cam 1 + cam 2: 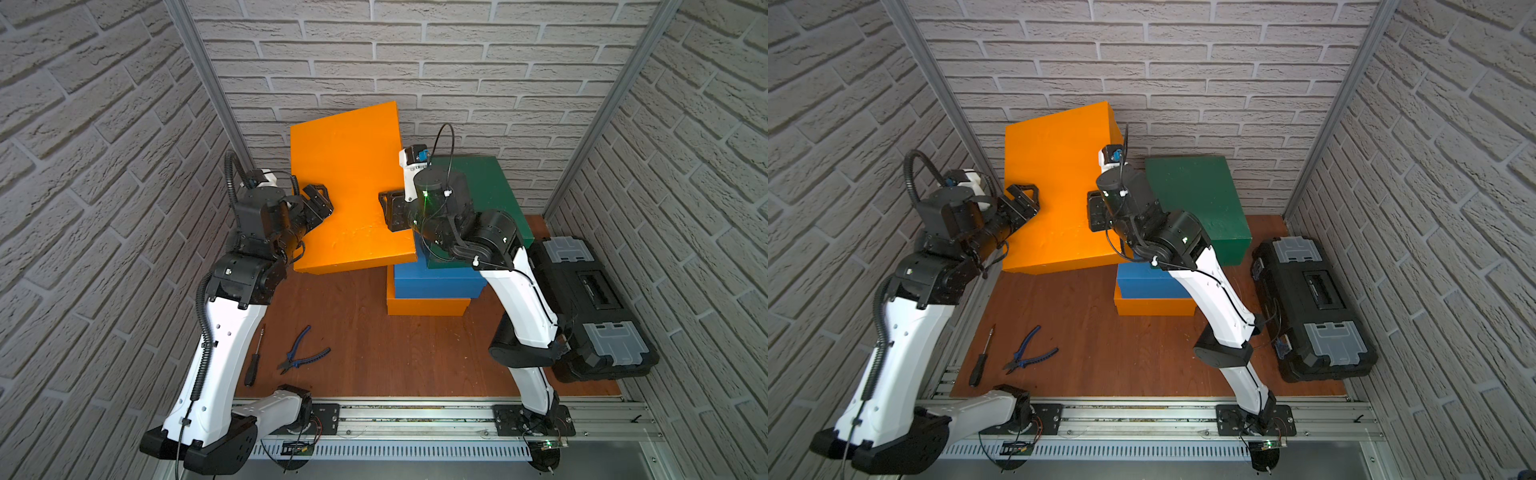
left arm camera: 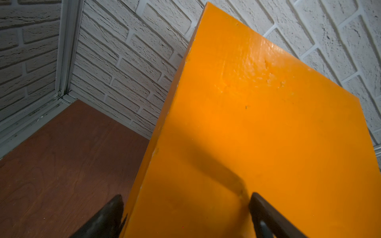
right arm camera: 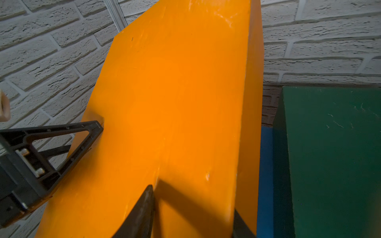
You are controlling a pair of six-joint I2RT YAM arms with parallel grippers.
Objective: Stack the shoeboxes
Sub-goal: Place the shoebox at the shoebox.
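Tilted orange shoebox point(image 1: 349, 166) aloft, left end effector point(image 1: 326, 203) clamping it, right end effector point(image 1: 384, 212) too

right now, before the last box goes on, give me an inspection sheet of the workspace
surface: brown wooden tabletop, no spills seen
job's things: bottom orange box, blue box on it, green box on top, offset; raised orange box held tilted beside the stack
clutter: screwdriver and pliers lying loose; black toolbox by the side wall
grippers: left gripper and right gripper closed on opposite edges of the raised orange box, fingers either side of it
cables: black conduit along the left arm; thin cable loops above the right wrist
surroundings: brick-pattern walls; metal rail in front
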